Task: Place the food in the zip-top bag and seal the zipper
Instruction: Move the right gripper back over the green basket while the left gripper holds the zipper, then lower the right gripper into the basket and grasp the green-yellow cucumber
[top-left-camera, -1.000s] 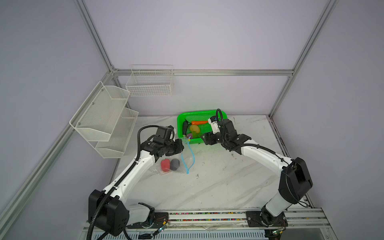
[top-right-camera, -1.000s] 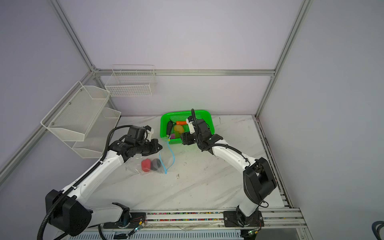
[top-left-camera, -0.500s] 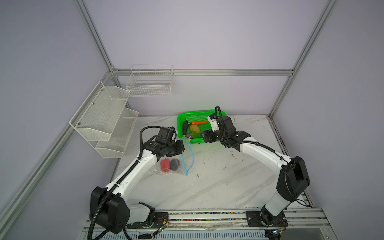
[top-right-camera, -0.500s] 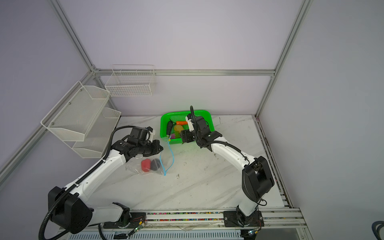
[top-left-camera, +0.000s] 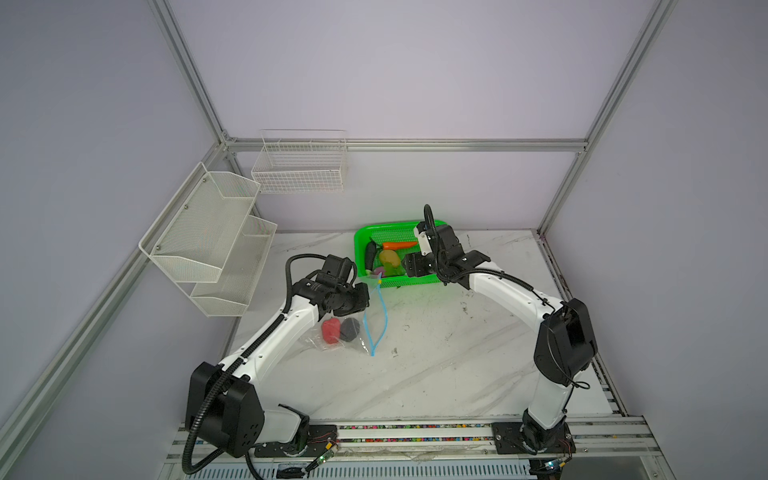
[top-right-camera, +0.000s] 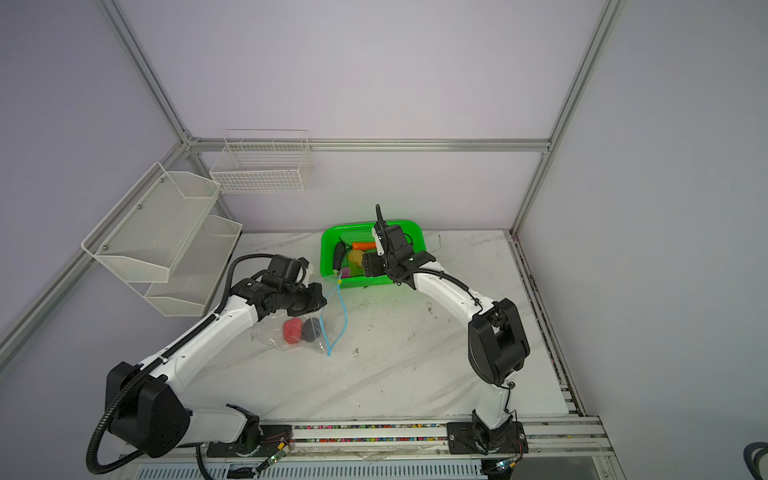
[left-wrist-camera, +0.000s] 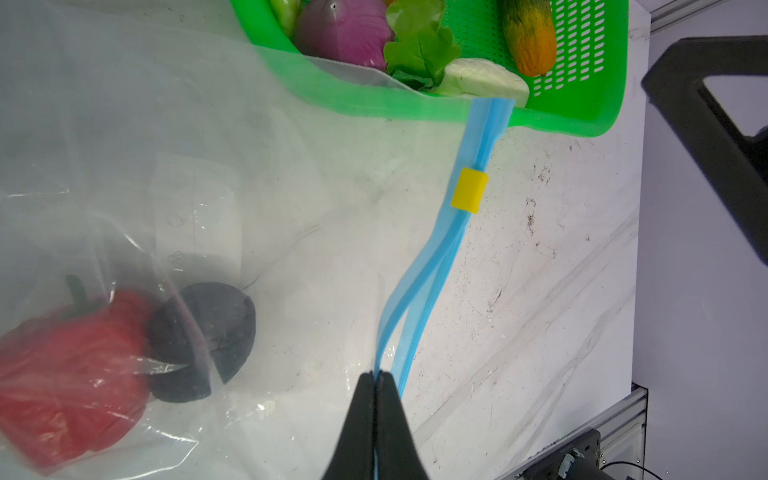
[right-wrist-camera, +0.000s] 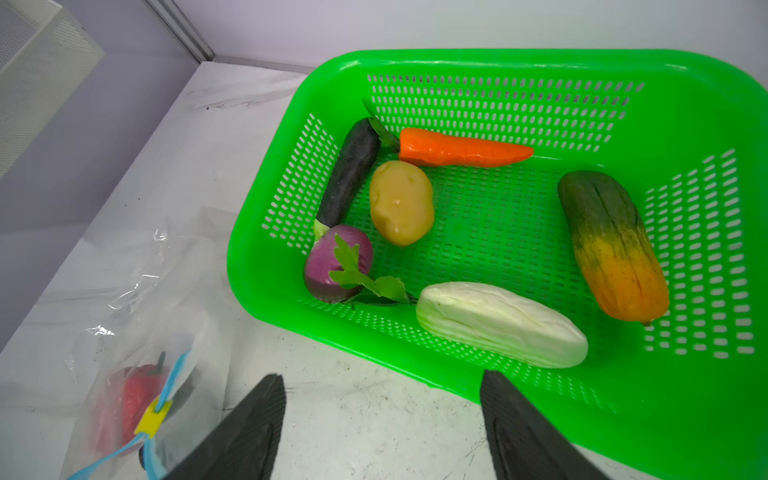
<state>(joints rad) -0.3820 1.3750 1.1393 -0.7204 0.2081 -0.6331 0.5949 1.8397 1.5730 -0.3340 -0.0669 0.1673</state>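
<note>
The clear zip-top bag (top-left-camera: 316, 341) lies on the table with a red pepper (left-wrist-camera: 62, 374) and a dark round piece (left-wrist-camera: 203, 332) inside. My left gripper (left-wrist-camera: 376, 376) is shut on one lip of the blue zipper (left-wrist-camera: 432, 257), holding the mouth apart; the yellow slider (left-wrist-camera: 469, 190) sits near the basket. My right gripper (right-wrist-camera: 382, 378) is open and empty over the table at the near rim of the green basket (right-wrist-camera: 519, 62). The basket holds more food: carrot (right-wrist-camera: 461, 149), potato (right-wrist-camera: 401, 201), eggplant (right-wrist-camera: 351, 170), purple onion (right-wrist-camera: 322, 270), white radish (right-wrist-camera: 498, 324) and a green-orange piece (right-wrist-camera: 611, 245).
White mesh shelves (top-left-camera: 208, 232) hang on the left wall and a wire basket (top-left-camera: 299, 166) on the back wall. The green basket stands at the back of the marble table (top-left-camera: 436, 365), just beyond the bag's mouth.
My right gripper has shifted slightly toward the basket, still open. The left gripper keeps its hold on the zipper strip and has barely moved.
</note>
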